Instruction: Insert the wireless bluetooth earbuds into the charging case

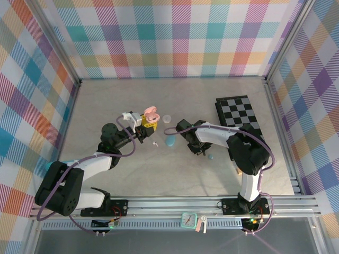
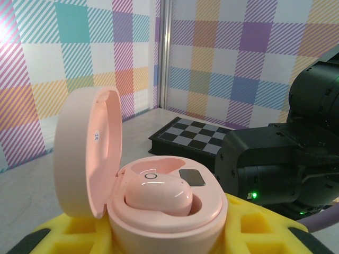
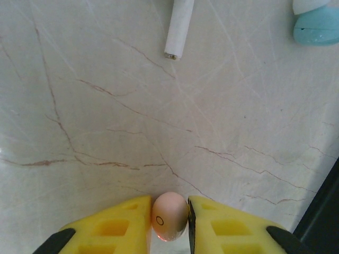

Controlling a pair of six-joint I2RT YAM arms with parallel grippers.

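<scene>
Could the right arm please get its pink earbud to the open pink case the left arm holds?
Probably yes: the pink case is held with its lid open near the right end effector, and the blue case and a clear round cap lie between them.

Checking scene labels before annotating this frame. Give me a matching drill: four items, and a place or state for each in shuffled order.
Items:
1. pink charging case
2. loose pink earbud
3. light blue case
4. checkerboard

Places or states:
A. gripped by the right end effector
B. black and white, flat on the right side of the table
C. lid open, held in the left end effector
D. lying on the table between the two arms

Pairs: 1-C, 2-A, 3-D, 4-B
</scene>
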